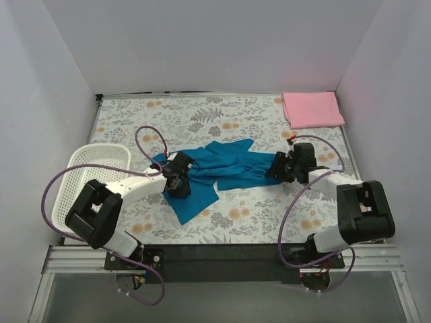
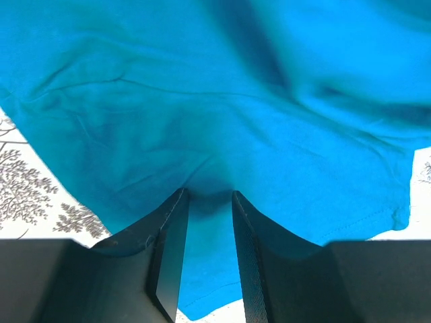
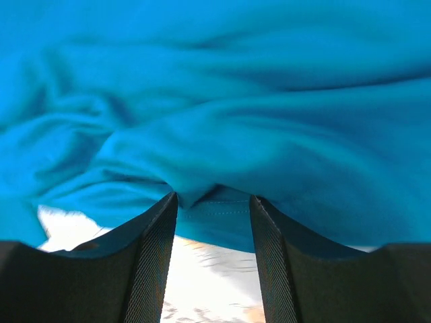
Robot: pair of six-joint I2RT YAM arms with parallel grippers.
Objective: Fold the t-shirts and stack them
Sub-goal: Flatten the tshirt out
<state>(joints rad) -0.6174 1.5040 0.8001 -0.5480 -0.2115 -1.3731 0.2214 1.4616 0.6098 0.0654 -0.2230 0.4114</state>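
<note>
Your left gripper (image 1: 176, 182) is partly open over the teal t-shirt (image 1: 232, 168). Right gripper (image 1: 277, 168) is at the opposite hem, grip unclear. Pink t-shirt (image 1: 312, 109) sits well apart.

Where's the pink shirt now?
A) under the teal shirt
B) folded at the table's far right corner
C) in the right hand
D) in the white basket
B: the pink shirt lies folded at the far right corner of the table, apart from the teal shirt.
</note>
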